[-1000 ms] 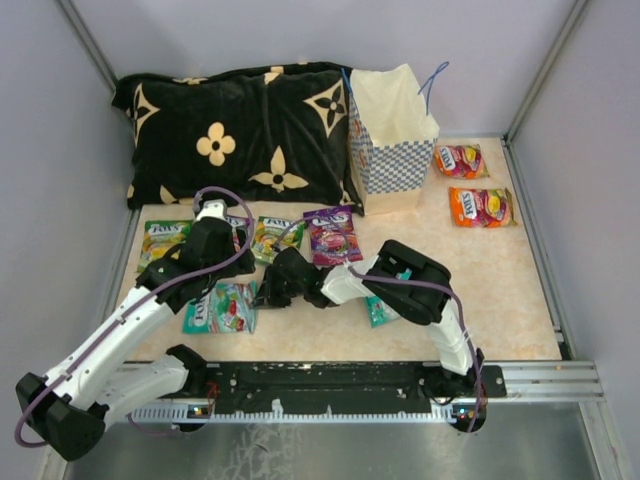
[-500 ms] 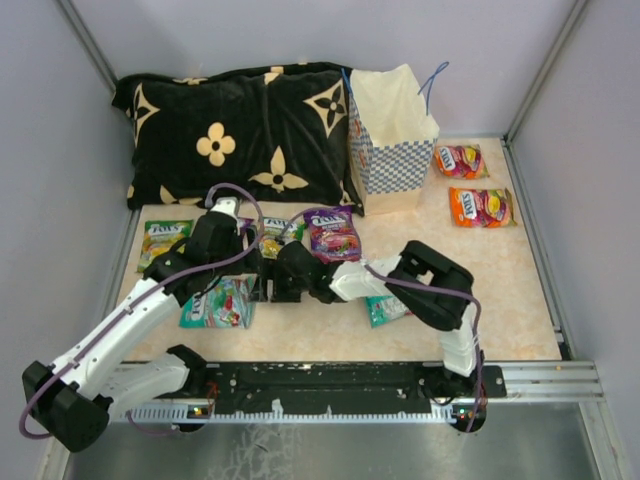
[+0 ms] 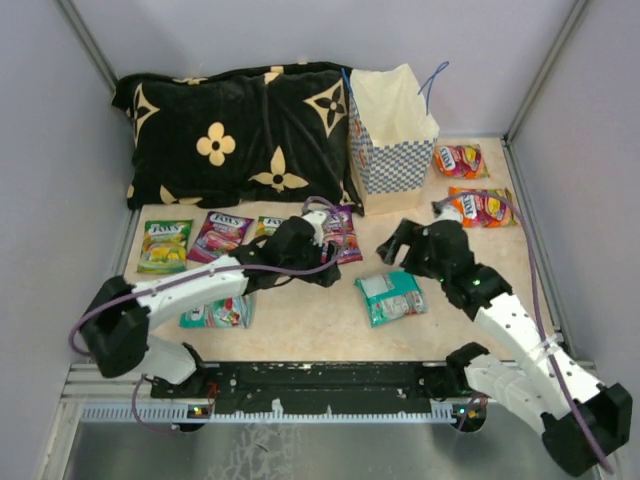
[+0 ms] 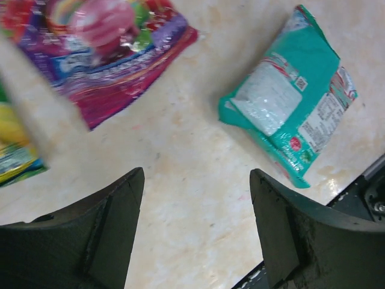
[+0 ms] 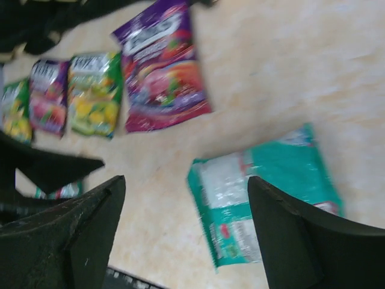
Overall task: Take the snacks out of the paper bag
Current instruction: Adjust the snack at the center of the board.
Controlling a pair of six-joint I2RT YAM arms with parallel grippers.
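Note:
The checkered paper bag [image 3: 388,150] stands upright at the back, next to the cushion. Several snacks lie flat on the table: a green packet [image 3: 165,245], a magenta one [image 3: 220,235], a purple one [image 3: 341,231], a teal one [image 3: 391,296] and two orange ones [image 3: 481,206]. My left gripper [image 3: 325,268] hovers open over bare table, the purple packet [image 4: 102,54] and the teal packet [image 4: 292,111] lying ahead of it. Left of the orange packets, my right gripper [image 3: 395,243] is open and empty above the teal packet [image 5: 264,198].
A black cushion [image 3: 235,130] with tan flowers fills the back left. A second teal packet [image 3: 215,313] lies partly under my left arm. Grey walls close in both sides, and a metal rail [image 3: 340,380] runs along the front edge.
My right arm has pulled back from the left to the right side and its jaws have opened. My left arm has reached rightward to the middle of the table.

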